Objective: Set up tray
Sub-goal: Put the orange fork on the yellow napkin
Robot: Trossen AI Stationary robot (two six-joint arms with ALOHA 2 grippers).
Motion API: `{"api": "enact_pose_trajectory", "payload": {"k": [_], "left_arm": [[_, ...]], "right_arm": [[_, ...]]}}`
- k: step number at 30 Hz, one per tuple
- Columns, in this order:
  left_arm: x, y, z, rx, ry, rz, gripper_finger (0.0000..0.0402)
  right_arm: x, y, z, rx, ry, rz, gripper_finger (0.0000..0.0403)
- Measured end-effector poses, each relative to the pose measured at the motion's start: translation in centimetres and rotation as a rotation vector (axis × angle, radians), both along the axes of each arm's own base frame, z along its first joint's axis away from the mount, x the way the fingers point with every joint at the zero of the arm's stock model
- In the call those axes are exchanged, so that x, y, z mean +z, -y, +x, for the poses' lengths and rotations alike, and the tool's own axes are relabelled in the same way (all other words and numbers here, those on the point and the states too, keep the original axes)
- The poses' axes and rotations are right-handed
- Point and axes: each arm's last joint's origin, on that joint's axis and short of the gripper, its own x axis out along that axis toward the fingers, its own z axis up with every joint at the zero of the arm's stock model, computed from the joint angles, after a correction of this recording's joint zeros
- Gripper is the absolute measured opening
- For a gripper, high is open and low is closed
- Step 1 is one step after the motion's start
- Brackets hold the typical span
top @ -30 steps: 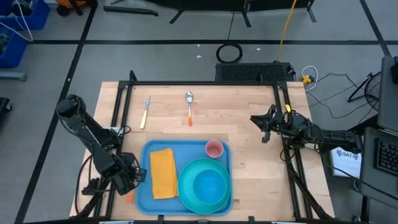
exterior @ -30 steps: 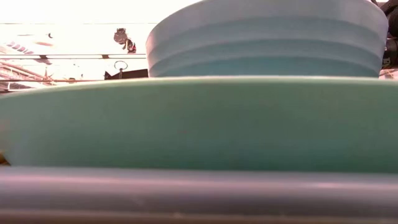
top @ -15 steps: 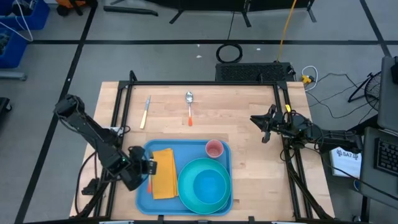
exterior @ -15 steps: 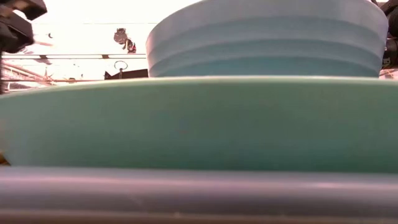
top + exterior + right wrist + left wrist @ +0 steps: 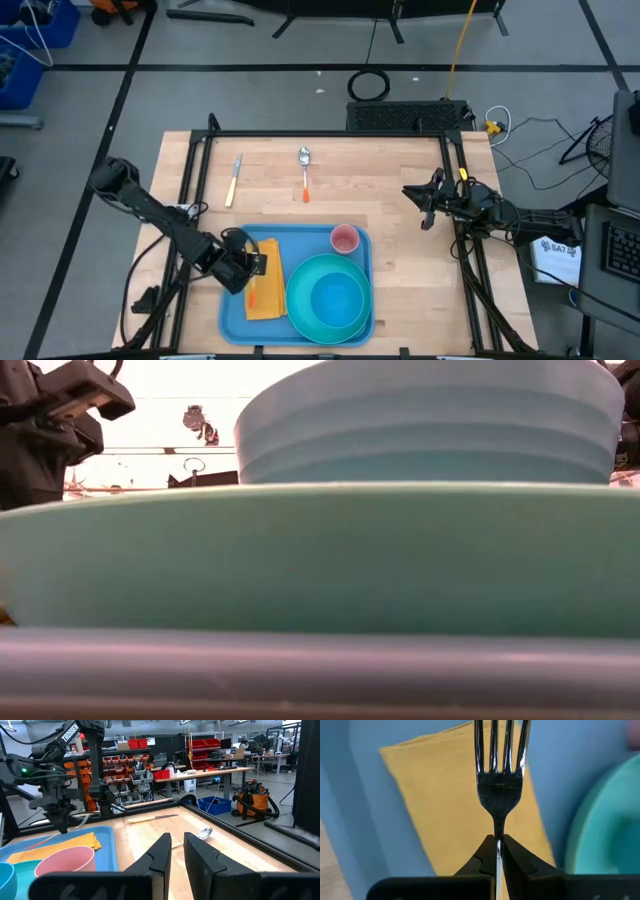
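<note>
One light-blue tray [image 5: 228, 318] lies at the lower centre of the high view, on the wooden table [image 5: 400, 270]. It carries four items: one folded yellow napkin [image 5: 268, 298] on its left part, one round teal plate [image 5: 300, 300] on its right part, one light-blue bowl [image 5: 338, 300] seated on that plate, and one pink cup [image 5: 344, 239] at the tray's upper right corner.

The left gripper [image 5: 255, 266] is positioned over the upper left part of the tray, above the napkin. Its fingers are clamped on the handle of one fork [image 5: 498, 785]; in the left wrist view the four tines extend forward over the napkin [image 5: 445, 805], with the tray surface [image 5: 360, 810] at the frame's left and the plate edge [image 5: 605, 830] at its right.

The right gripper [image 5: 425, 207] is stationed at the right of the high view, above the table's right edge, well apart from the tray. In the right wrist view its fingers [image 5: 159, 855] stand close together with a narrow gap and contain nothing.

Two utensils lie on bare table in the upper centre of the high view: one knife [image 5: 235, 179] and, to its right, one spoon [image 5: 304, 170] with an orange handle. They are apart from each other and from the tray.

In the low view the plate [image 5: 320, 560] and the bowl [image 5: 430, 420] fill the frame, with the left arm [image 5: 50, 430] at the upper left.
</note>
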Motion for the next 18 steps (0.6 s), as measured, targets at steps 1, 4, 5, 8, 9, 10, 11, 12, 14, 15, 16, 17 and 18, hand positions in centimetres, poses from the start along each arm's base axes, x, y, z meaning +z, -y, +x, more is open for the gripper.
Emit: {"api": "enact_pose_trajectory", "payload": {"k": [1, 4, 5, 8, 9, 10, 11, 12, 14, 15, 16, 17, 18], "left_arm": [[-0.2, 0.0, 0.1, 0.004, -0.009, -0.007, 0.001], [-0.8, 0.4, 0.7, 0.03, -0.002, -0.029, 0.001], [-1.0, 0.6, 0.9, 0.034, 0.003, -0.037, 0.001], [-1.6, 0.9, 1.3, 0.039, 0.002, -0.051, 0.001], [-1.8, 1.0, 1.4, 0.039, -0.008, -0.061, 0.001], [-2.0, 1.2, 1.4, 0.037, -0.015, -0.073, 0.001], [-2.1, 1.3, 1.5, 0.035, -0.023, -0.082, 0.001], [-2.3, 1.5, 1.4, 0.04, -0.028, -0.089, 0.001], [-2.4, 1.7, 1.3, 0.043, -0.039, -0.097, 0.001], [-2.4, 1.7, 1.2, 0.045, -0.046, -0.1, 0.001], [-2.4, 1.8, 1.1, 0.053, -0.053, -0.105, 0.001], [-2.4, 1.9, 0.9, 0.062, -0.06, -0.106, 0.001], [-2.5, 1.9, 0.8, 0.072, -0.065, -0.107, 0.001]], "right_arm": [[0.0, 0.0, 0.0, 0.0, 0.0, 0.0, 0.0045], [0.0, 0.0, 0.0, 0.0, 0.0, 0.0, 0.0045], [0.0, 0.0, 0.0, 0.0, 0.0, 0.0, 0.0045], [0.0, 0.0, 0.0, 0.0, 0.0, 0.0, 0.0045], [0.0, 0.0, 0.0, 0.0, 0.0, 0.0, 0.0045], [0.0, 0.0, 0.0, 0.0, 0.0, 0.0, 0.0045], [0.0, 0.0, 0.0, 0.0, 0.0, 0.0, 0.0045], [0.0, 0.0, 0.0, 0.0, 0.0, 0.0, 0.0045], [0.0, 0.0, 0.0, 0.0, 0.0, 0.0, 0.0045], [0.0, 0.0, 0.0, 0.0, 0.0, 0.0, 0.0045], [0.0, 0.0, 0.0, 0.0, 0.0, 0.0, 0.0045], [0.0, 0.0, 0.0, 0.0, 0.0, 0.0, 0.0045], [0.0, 0.0, 0.0, 0.0, 0.0, 0.0, 0.0045]]}}
